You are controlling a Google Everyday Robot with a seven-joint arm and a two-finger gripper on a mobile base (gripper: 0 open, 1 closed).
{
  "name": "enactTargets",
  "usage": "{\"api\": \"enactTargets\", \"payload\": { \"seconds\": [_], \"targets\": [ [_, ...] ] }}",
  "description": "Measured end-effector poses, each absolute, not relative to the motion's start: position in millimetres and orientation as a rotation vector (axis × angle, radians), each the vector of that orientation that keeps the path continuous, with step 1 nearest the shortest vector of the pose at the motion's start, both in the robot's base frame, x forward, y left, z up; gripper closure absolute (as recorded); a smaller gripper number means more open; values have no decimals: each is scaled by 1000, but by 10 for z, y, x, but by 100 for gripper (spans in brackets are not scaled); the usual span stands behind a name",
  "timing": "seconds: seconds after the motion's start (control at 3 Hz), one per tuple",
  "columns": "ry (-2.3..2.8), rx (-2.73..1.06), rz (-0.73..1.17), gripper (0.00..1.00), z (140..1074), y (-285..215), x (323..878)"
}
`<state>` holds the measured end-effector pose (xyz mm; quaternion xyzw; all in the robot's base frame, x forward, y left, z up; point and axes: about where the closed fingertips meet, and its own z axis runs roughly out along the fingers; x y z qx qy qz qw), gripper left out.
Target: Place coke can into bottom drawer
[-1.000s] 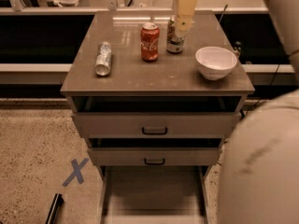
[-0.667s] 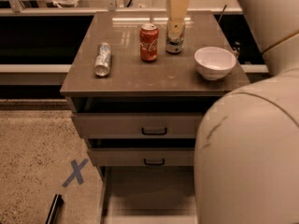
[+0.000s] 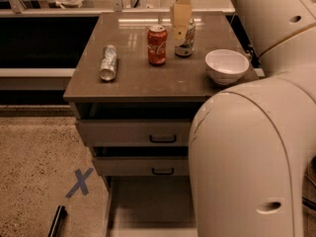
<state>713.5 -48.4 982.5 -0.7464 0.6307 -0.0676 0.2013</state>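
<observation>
The coke can (image 3: 157, 45), red with white script, stands upright on the cabinet top (image 3: 148, 80), toward the back middle. My gripper (image 3: 181, 15) hangs over the back of the cabinet top, just right of the coke can and above it, in front of a pale white-green can (image 3: 186, 39). It holds nothing that I can see. The bottom drawer (image 3: 148, 206) is pulled out at the foot of the cabinet, and its flat floor shows. My arm hides its right part.
A silver can (image 3: 108, 62) lies on its side at the left of the cabinet top. A white bowl (image 3: 226, 65) sits at the right. My bulky arm (image 3: 247, 157) fills the right foreground. A blue tape X (image 3: 79, 182) and a black object (image 3: 57, 221) are on the floor at left.
My arm has swung left and now covers more of the right side. The gripper has shifted left, closer to the coke can. The cans and the bowl have not moved.
</observation>
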Motion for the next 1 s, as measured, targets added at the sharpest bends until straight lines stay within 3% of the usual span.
{"api": "enactTargets", "payload": {
  "seconds": [1.0],
  "targets": [
    [1767,-2091,-59,0,9528,-288,7309]
  ]
}}
